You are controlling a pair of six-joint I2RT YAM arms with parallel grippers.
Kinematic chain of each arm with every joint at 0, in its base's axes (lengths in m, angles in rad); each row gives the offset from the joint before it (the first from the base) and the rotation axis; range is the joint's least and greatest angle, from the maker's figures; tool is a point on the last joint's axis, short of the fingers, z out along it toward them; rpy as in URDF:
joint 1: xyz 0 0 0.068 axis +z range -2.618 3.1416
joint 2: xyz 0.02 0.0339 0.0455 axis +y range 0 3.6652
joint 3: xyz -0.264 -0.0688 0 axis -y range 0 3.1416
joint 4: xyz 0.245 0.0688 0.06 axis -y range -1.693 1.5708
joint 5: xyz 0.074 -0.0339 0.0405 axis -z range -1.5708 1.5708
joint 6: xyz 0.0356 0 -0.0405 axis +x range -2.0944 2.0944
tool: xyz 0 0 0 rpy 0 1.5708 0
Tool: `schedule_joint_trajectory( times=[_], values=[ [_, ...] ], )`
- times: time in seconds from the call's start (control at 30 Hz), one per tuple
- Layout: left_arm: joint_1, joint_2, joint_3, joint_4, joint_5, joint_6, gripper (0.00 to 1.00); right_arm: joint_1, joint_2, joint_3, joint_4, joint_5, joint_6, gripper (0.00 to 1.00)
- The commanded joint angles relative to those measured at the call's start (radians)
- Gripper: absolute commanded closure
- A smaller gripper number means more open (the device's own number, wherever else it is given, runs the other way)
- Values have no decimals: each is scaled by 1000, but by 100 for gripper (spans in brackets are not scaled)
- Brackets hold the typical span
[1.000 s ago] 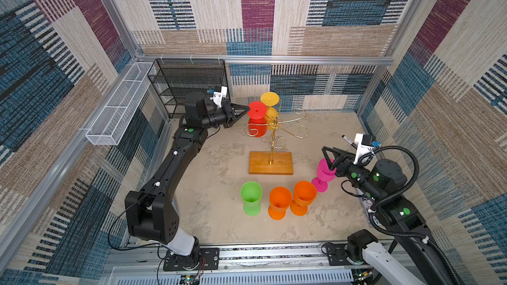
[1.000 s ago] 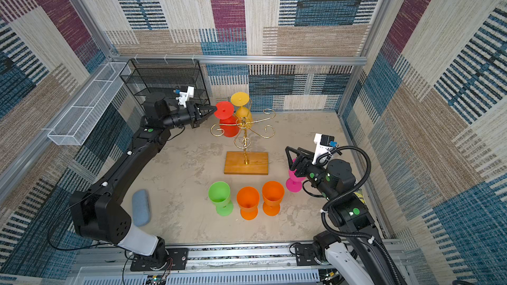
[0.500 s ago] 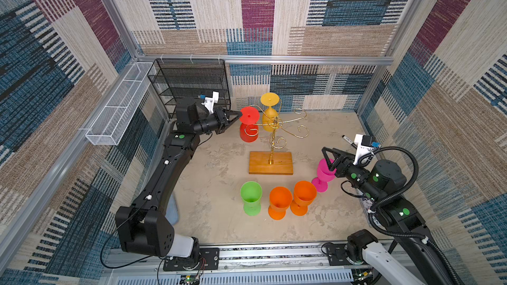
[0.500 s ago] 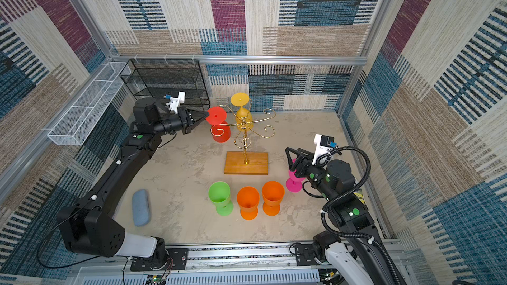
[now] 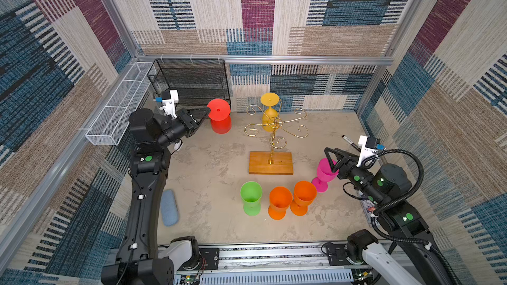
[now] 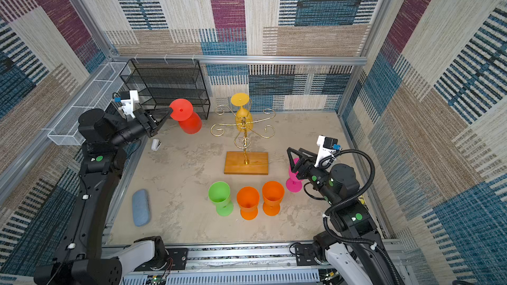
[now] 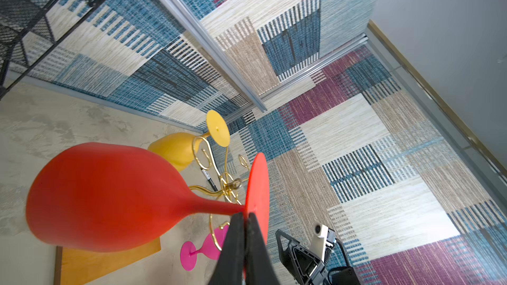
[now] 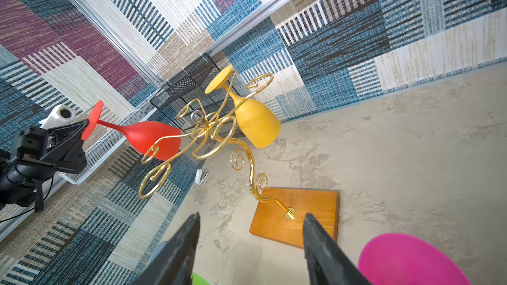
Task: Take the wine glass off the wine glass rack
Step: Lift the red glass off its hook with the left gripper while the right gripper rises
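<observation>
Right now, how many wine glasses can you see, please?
6: red glass gripped in the left pincer; yellow glass hanging on the rack; green glass, orange glass, second orange glass and pink glass standing upright near its base.

Left arm: extending toward the rear, wrist level, left tool pinching the red wine glass by its foot. Right arm: folding low, right tool pointing inward, jaws standing apart.

Patchwork woven walls, mottled beige floor, black mesh shelf, white wire basket.
</observation>
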Motion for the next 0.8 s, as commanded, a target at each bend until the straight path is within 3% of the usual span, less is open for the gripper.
schedule_joint_trajectory(
  times=[0.0, 0.2, 0.27, 0.43, 0.5, 0.6, 0.77],
  values=[
    [3, -54, 18, 195, 21, -137, 100, -1, -20, -12, 150, -88, -28, 38],
    [-31, -73, 67, 593, 23, -482, 100, 0, 2, -16, 385, -242, -54, 37],
    [-81, -61, 73, 718, 0, -560, 100, 0, 29, -17, 483, -296, -51, 35],
    [-314, 10, 22, 918, -85, -635, 100, 0, 140, -31, 775, -436, -4, 34],
    [-379, 70, -16, 1088, -127, -720, 100, 0, 192, -42, 901, -480, 29, 34],
    [-435, 150, -44, 1276, -178, -837, 100, 0, 253, -65, 1077, -535, 83, 34],
    [-504, 188, -69, 1347, -214, -853, 100, -9, 322, -73, 1267, -576, 142, 35]
  ],
)
